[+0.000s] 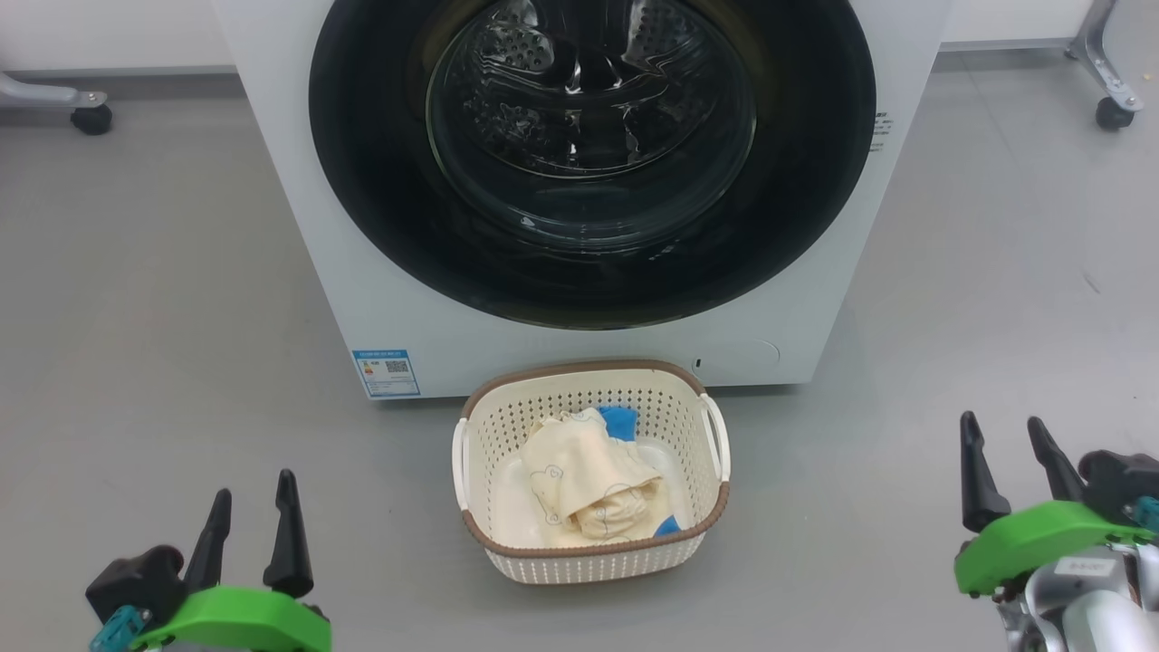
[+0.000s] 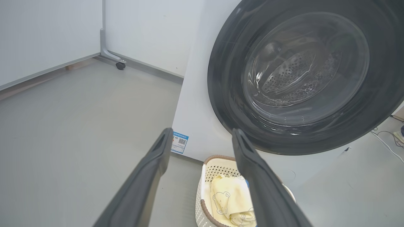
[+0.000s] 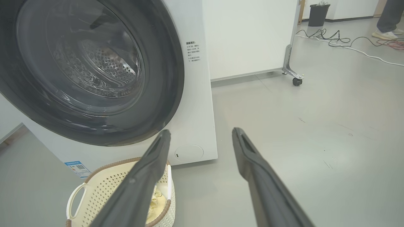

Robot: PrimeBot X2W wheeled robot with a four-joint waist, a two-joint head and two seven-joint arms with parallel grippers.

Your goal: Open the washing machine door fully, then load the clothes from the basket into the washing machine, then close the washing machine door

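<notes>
The white washing machine (image 1: 299, 208) stands ahead with its round black-rimmed door (image 1: 380, 226) shut flat against the front. Just in front of it on the floor sits the cream basket (image 1: 593, 560), holding pale yellow clothes (image 1: 579, 484) with blue pieces (image 1: 620, 419) among them. My left gripper (image 1: 253, 489) rests open at the lower left, well to the left of the basket. My right gripper (image 1: 1005, 430) is open at the lower right, also apart from it. Both wrist views look up at the door (image 2: 227, 94) (image 3: 164, 78) and down on the basket (image 2: 208, 160) (image 3: 104, 186).
Grey floor spreads on both sides of the machine. Wheeled frame legs stand at the back left (image 1: 90, 113) and back right (image 1: 1114, 109). In the right wrist view, cables (image 3: 341, 41), a dark bin (image 3: 317, 14) and a person's foot (image 3: 386, 33) lie far off.
</notes>
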